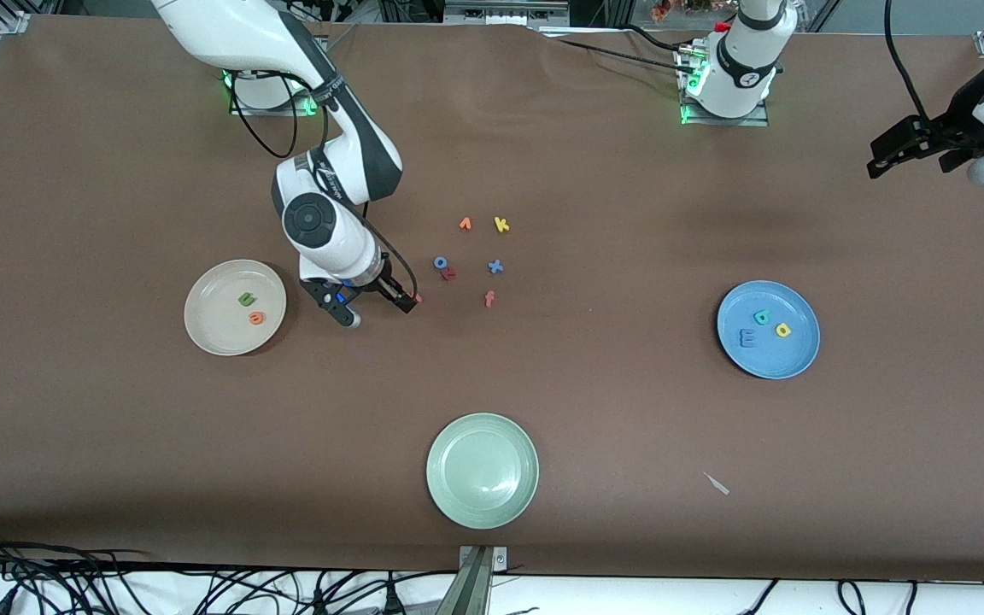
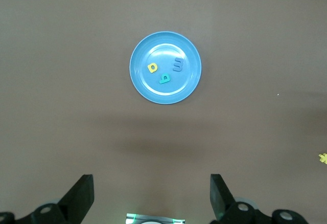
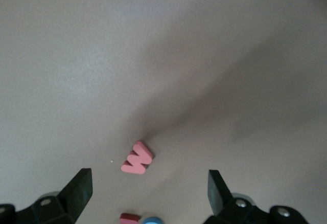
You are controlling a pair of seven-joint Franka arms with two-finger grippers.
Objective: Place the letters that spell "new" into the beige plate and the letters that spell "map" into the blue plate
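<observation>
Five of the six wanted letters already lie where they belong, as far as we can judge. On the beige plate (image 1: pixel 234 307), toward the right arm's end of the surface (image 1: pixel 594 401), we see the green n (image 1: pixel 246 299) and the orange e (image 1: pixel 256 319). On the blue plate (image 1: pixel 768 329), toward the left arm's end, lie the blue m (image 1: pixel 746 338), the yellow a (image 1: pixel 783 330) and the teal p (image 1: pixel 762 317), so "map" looks complete.

What remains is the pinkish w (image 3: pixel 137 158). It rests flat on the bare surface, between the beige plate and the loose cluster of spare letters, just beside the right hand (image 1: pixel 377 307). That hand is low over the w with its fingers spread wide and holding nothing; in the right wrist view the w sits between the two fingers but touches neither.

We leave the spares alone: the orange v (image 1: pixel 465 224), yellow k (image 1: pixel 501 225), blue o (image 1: pixel 440 263), a dark red letter (image 1: pixel 448 274) touching the o, a blue x (image 1: pixel 495 266) and the red-orange f (image 1: pixel 489 298). The pale green plate (image 1: pixel 482 470), nearest the front camera, holds nothing.

Our left hand (image 1: pixel 902 154) waits raised at its own end of the surface, fingers wide and empty.
</observation>
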